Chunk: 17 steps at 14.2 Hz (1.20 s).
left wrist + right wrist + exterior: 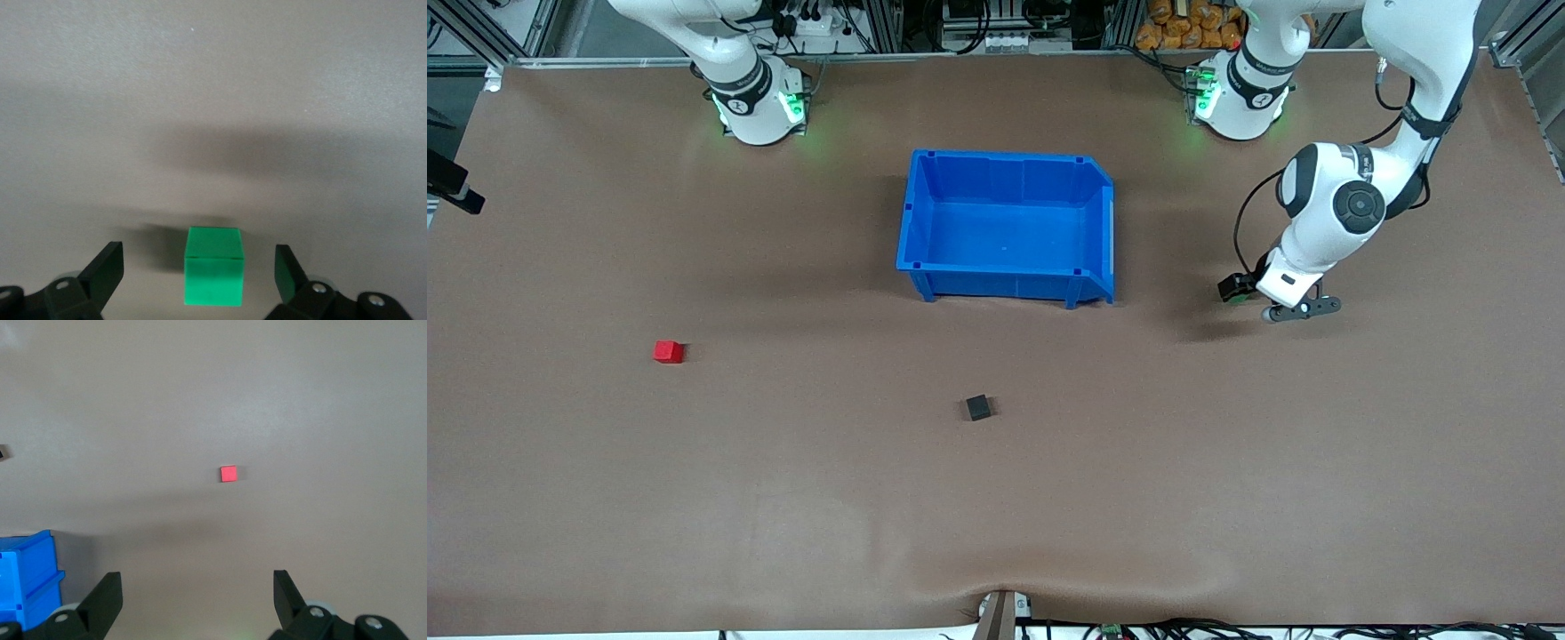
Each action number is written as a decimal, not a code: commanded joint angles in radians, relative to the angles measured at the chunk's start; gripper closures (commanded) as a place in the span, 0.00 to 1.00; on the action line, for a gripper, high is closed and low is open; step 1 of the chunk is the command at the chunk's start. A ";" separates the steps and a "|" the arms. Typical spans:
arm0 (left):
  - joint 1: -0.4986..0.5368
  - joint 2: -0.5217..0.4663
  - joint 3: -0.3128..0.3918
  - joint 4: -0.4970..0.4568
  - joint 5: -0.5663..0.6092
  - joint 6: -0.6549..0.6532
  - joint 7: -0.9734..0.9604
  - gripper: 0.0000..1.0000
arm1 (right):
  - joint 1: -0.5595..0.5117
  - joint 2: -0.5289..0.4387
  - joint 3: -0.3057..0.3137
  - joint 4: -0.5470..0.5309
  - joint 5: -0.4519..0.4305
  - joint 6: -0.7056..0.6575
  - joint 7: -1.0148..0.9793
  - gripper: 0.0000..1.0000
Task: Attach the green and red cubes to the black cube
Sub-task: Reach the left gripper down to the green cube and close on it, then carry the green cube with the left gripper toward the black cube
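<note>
The green cube (pixel 213 275) sits on the brown table toward the left arm's end. My left gripper (pixel 199 265) is open and low, one finger on each side of the cube, with gaps on both sides. In the front view the gripper (pixel 1240 292) hides most of the cube. The red cube (pixel 668 352) lies toward the right arm's end and also shows in the right wrist view (pixel 229 474). The black cube (pixel 978 407) lies mid-table, nearer the front camera than the bin. My right gripper (pixel 197 587) is open and empty, high over the table.
A large empty blue bin (pixel 1005 158) stands mid-table between the two bases; its corner shows in the right wrist view (pixel 27 580). The right arm's base (pixel 756 98) and the left arm's base (pixel 1240 93) stand at the table's edge.
</note>
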 commanded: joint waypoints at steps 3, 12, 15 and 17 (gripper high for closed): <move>-0.002 0.018 -0.006 0.012 0.016 0.021 -0.028 0.00 | 0.007 0.011 -0.016 0.026 0.022 -0.018 0.000 0.00; -0.002 0.047 -0.006 0.015 0.015 0.037 -0.029 0.28 | 0.010 0.012 -0.025 0.025 0.025 -0.024 0.000 0.00; -0.003 0.048 -0.007 0.016 0.015 0.037 -0.029 0.41 | 0.009 0.012 -0.024 0.026 0.025 -0.022 0.000 0.00; -0.003 0.053 -0.010 0.016 0.015 0.037 -0.029 0.54 | 0.010 0.012 -0.024 0.026 0.025 -0.022 0.000 0.00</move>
